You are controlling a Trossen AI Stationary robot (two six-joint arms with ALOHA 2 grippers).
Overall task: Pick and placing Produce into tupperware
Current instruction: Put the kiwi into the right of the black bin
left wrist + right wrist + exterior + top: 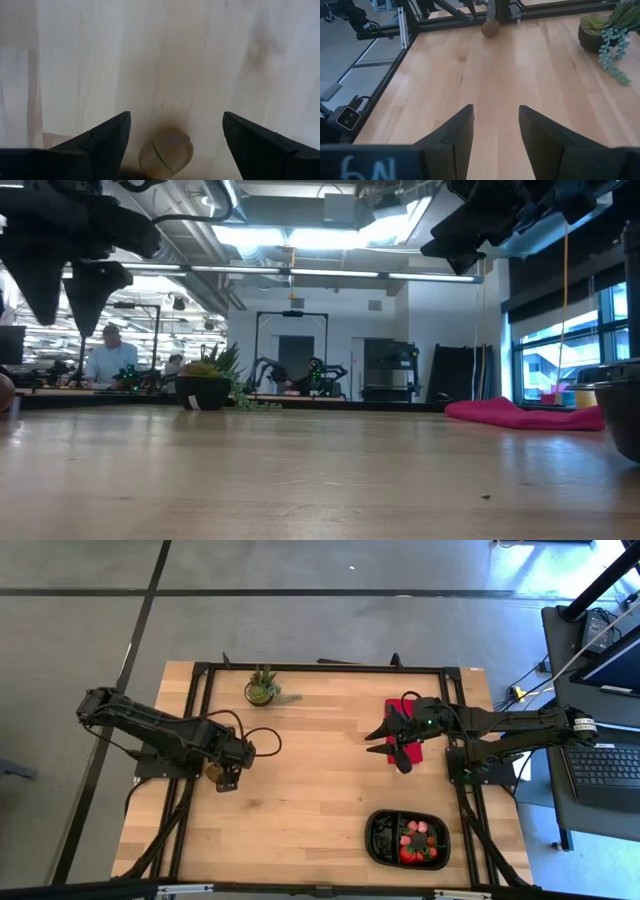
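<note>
A brown kiwi-like oval of produce [166, 152] lies on the bare wooden table near its left side, also visible as the kiwi [213, 771]. My left gripper [175, 117] hangs open above it, pointing down, one finger to each side and well clear of the table. My right gripper [496, 107] hovers open over the red cloth [397, 706] at the far right, with nothing between its fingers. The black tupperware [372, 838] stands near the front right. Several red and green-topped produce pieces [420, 840] lie in its right compartment.
A small potted green plant [263, 688] stands at the table's far edge. The red cloth [520, 413] lies flat at the far right. Bare wood stretches across the table's middle. A black frame borders the tabletop. People sit in the room beyond the table.
</note>
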